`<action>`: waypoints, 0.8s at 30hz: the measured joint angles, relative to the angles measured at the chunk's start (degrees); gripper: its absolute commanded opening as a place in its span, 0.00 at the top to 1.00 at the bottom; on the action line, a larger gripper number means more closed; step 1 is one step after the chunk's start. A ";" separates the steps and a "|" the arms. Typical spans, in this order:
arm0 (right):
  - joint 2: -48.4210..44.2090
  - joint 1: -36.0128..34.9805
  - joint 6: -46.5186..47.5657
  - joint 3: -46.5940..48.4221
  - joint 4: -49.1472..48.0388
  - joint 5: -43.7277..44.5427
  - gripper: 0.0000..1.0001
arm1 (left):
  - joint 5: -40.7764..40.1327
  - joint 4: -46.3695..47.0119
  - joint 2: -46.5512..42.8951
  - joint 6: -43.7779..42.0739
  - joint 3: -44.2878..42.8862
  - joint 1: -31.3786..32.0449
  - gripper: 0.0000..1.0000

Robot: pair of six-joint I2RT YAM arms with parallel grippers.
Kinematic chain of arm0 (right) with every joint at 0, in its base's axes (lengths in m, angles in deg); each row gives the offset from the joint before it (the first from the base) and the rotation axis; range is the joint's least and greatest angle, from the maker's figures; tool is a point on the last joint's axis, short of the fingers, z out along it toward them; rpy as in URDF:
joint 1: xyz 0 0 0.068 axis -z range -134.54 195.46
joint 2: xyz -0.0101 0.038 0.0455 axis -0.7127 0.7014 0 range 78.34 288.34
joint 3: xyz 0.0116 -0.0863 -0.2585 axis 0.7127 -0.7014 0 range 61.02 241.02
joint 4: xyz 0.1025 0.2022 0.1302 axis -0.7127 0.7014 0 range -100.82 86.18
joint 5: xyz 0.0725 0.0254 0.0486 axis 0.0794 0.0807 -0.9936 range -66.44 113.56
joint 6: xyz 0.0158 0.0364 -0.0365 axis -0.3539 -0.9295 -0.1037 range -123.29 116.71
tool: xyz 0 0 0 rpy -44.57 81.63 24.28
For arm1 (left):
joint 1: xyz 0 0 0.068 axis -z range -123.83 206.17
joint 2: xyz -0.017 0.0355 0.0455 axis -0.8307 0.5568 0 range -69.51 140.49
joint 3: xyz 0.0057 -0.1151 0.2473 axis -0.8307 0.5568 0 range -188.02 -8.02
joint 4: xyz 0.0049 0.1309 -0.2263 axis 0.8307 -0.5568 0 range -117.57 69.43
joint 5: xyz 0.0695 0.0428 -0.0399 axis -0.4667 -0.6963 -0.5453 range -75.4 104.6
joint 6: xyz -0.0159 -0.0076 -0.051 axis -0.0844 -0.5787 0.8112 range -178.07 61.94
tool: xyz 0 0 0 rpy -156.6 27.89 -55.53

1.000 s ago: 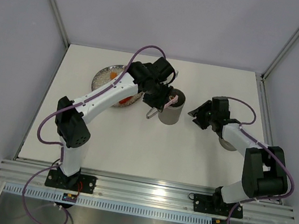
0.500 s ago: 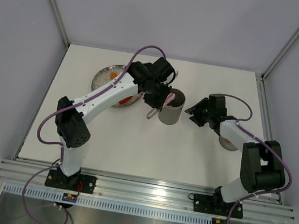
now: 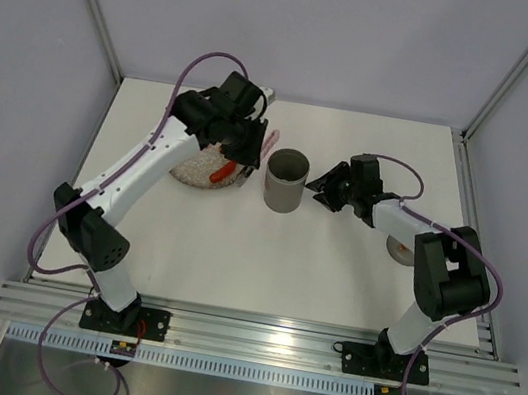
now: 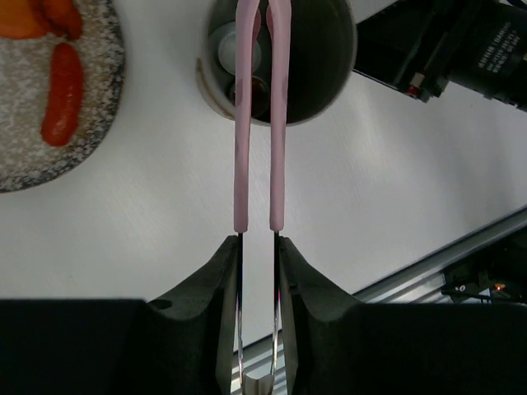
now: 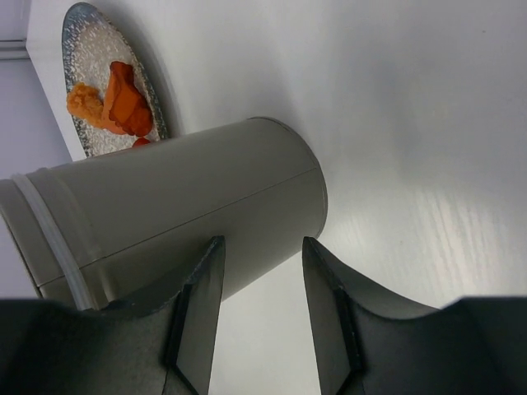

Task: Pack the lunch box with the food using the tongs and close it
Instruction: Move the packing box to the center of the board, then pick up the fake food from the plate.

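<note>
The grey lunch box (image 3: 285, 181) stands upright mid-table with its top open. My left gripper (image 3: 245, 142) is shut on the pink tongs (image 3: 269, 142), just left of the box and over the plate's right edge. In the left wrist view the tongs (image 4: 257, 123) are squeezed narrow, their tips in line with the box's opening (image 4: 317, 58). Red and orange food (image 4: 62, 95) lies on the speckled plate (image 3: 188, 167). My right gripper (image 3: 319, 185) is open beside the box's right wall (image 5: 181, 206), which lies just past its fingertips (image 5: 210, 271).
A small flat grey disc (image 3: 399, 249) lies at the right, partly under my right forearm. The metal rail (image 3: 261, 339) runs along the near edge. Grey walls close in the table on three sides.
My left arm swung left and back, carrying the tongs from above the lunch box toward the plate, with the tongs squeezed narrower. My right gripper moved left, closer to the box.
</note>
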 measured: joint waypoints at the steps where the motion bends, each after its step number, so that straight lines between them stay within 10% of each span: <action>1: 0.46 -0.13 -0.31 0.44 -0.13 -0.20 0.50 | 0.13 0.26 -1.22 0.11 1.22 -1.84 0.78; 11: 3.80 -1.95 -2.38 3.30 -2.69 -1.70 0.48 | -0.26 1.57 -6.01 0.76 11.10 -14.36 0.76; 24: -9.09 3.63 3.04 0.02 5.31 2.43 0.39 | -4.15 1.77 -0.31 -6.93 20.00 -15.82 0.65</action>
